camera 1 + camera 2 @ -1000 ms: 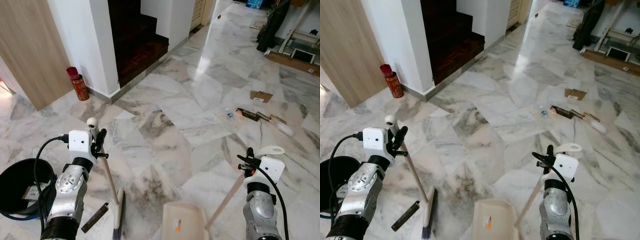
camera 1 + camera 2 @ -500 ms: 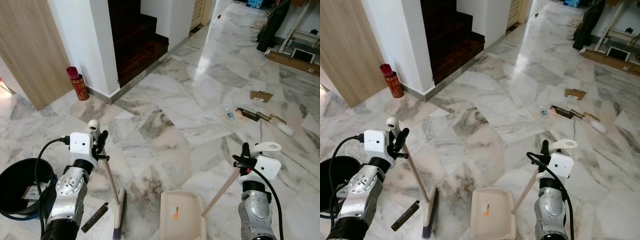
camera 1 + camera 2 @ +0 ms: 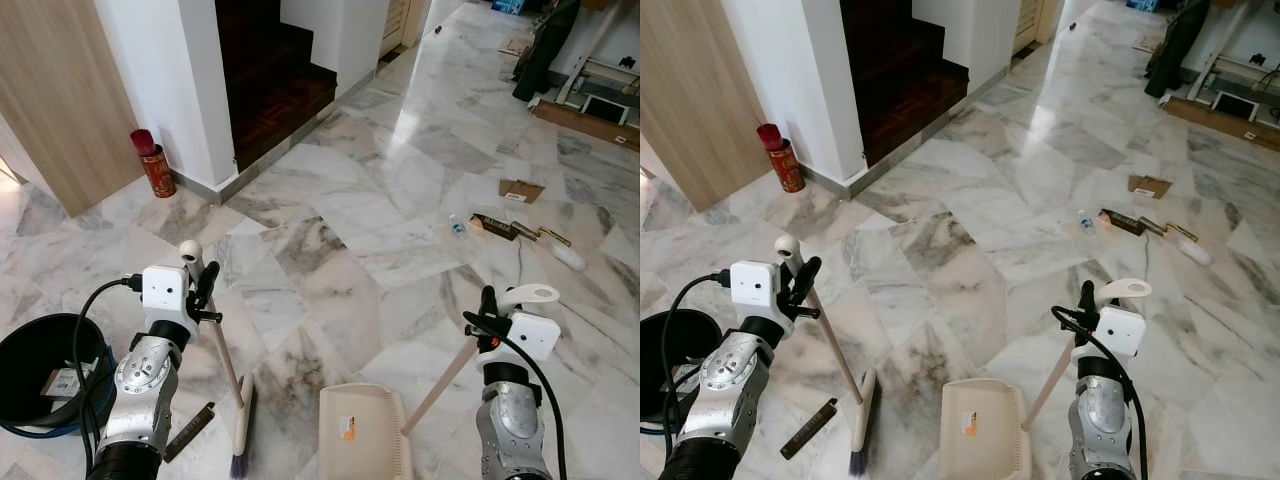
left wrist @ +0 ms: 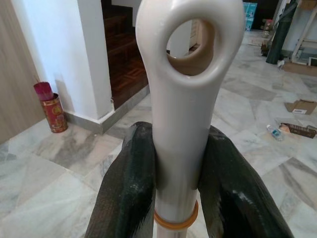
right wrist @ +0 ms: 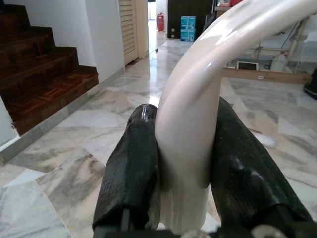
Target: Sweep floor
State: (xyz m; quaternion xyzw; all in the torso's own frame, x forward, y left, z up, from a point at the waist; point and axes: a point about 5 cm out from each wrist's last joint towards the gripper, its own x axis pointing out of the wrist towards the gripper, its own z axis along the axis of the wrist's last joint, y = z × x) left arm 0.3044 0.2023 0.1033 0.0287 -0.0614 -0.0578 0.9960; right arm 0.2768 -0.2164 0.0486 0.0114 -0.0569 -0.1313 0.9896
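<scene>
red can (image 3: 155,168) by white pillar (image 3: 195,90), dark wooden stairs (image 3: 275,85), black bucket (image 3: 40,375)

broom (image 3: 224,350): cream, tilted, bristles seemingly on floor | dustpan (image 3: 364,433): cream, flat

You have open grey-veined marble floor (image 3: 330,250) across the middle of the frame. At lower left a round black bin (image 3: 40,370) and a flat dark strip (image 3: 188,432) crowd the floor. At right, scattered litter including a flattened brown cardboard piece (image 3: 522,190) lies on the floor. At upper left, a red cylindrical can (image 3: 152,165) hugs the white wall corner (image 3: 190,90).
</scene>
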